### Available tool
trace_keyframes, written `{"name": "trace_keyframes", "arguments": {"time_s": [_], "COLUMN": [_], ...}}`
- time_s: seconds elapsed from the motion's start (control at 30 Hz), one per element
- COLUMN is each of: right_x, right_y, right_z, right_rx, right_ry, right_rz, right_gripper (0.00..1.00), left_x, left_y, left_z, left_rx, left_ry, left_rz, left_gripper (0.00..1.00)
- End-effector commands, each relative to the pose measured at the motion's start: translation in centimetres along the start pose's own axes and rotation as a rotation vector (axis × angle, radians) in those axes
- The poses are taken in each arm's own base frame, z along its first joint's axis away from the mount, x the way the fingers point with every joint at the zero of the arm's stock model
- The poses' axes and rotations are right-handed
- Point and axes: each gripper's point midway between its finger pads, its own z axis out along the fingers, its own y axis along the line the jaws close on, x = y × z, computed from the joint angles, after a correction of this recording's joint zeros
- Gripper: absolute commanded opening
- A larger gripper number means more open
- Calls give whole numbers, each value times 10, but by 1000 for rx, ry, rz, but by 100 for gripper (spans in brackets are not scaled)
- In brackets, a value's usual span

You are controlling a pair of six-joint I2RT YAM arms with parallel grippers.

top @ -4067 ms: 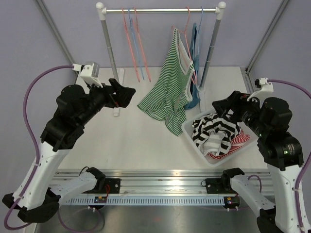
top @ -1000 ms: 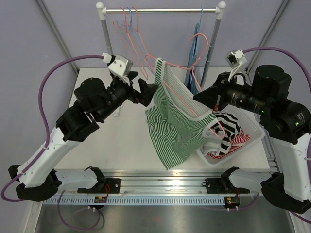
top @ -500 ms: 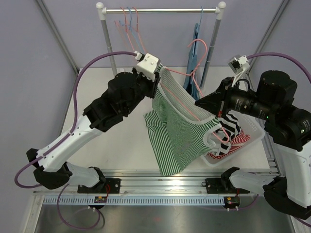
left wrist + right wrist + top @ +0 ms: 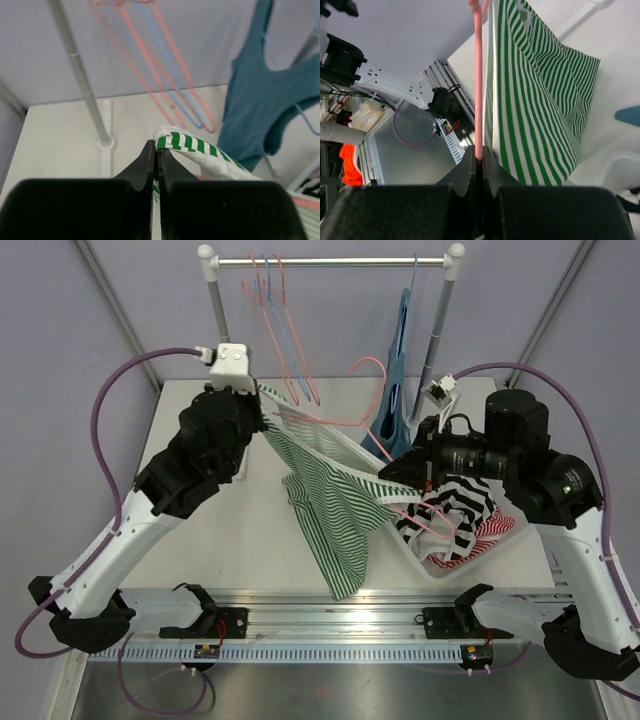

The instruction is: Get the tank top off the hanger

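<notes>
The green-and-white striped tank top (image 4: 335,510) hangs stretched in the air between my two arms, still draped on the pink hanger (image 4: 340,424). My left gripper (image 4: 262,412) is shut on the tank top's white-edged strap (image 4: 190,142), which bunches at the tips of the left gripper (image 4: 156,145). My right gripper (image 4: 400,465) is shut on the hanger's pink wire (image 4: 478,75), which runs straight up from the right gripper (image 4: 479,150). Beside that wire the striped cloth (image 4: 535,100) falls away to the right.
A clothes rack (image 4: 330,260) stands at the back with empty pink and blue hangers (image 4: 280,330) and a teal tank top (image 4: 395,390) on it. A white basket (image 4: 447,568) of striped clothes sits under my right arm. The rack's left post (image 4: 80,75) rises from the table.
My left gripper has shut on the strap and pulled it left, off toward the rack's left post. The right gripper has taken the hanger off the rack, and the cloth is drawn taut between them.
</notes>
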Motion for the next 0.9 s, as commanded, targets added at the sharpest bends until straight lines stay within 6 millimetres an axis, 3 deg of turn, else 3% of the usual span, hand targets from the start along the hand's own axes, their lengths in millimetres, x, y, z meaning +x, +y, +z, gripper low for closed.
{"name": "trace_keyframes", "arguments": {"time_s": [0.0,0.13,0.23,0.3,0.33,0.37,0.4,0.43,0.47,0.5,0.53,0.6,0.67,0.73,0.77,0.8,0.87], "right_x": [-3,-9,-12,-17,-19,-22,-27,-30,-33,-41,-46,-66,-81,-97,-107,-109,-119], "right_y": [37,42,49,46,46,44,43,44,41,41,44,51,54,62,61,68,62], "right_z": [-5,-13,-16,-10,-7,-2,6,9,15,19,21,22,20,10,4,-10,-17], "right_rx": [-230,-242,-274,-283,-290,-296,-319,-339,-342,-366,-390,-461,-510,-579,-576,-621,-591], "right_ry": [-35,-131,-190,-217,-227,-237,-276,-288,-298,-343,-365,-488,-583,-741,-831,-944,-1052], "right_rz": [-144,-219,-234,-229,-195,-180,-192,-161,-149,-168,-133,-182,-144,-196,-203,-261,-278], "right_gripper": [0,0,0,0,0,0,0,0,0,0,0,0,0,0,0,0,0], "left_x": [-3,21,38,38,51,41,35,52,48,42,62,67,94,111,135,144,171], "left_y": [67,90,86,79,59,45,25,14,6,-12,-23,-42,-51,-60,-65,-70,-72], "left_z": [-7,-6,-11,-19,-21,-22,-39,-40,-43,-64,-66,-81,-88,-96,-97,-101,-99], "left_rx": [-218,-246,-181,-123,-6,87,235,292,345,488,547,677,717,755,773,804,767], "left_ry": [14,103,160,162,198,151,125,148,111,93,128,126,170,187,235,256,330], "left_rz": [-162,-227,-259,-284,-279,-302,-323,-336,-359,-380,-389,-397,-385,-378,-373,-372,-364], "left_gripper": [0,0,0,0,0,0,0,0,0,0,0,0,0,0,0,0,0]}}
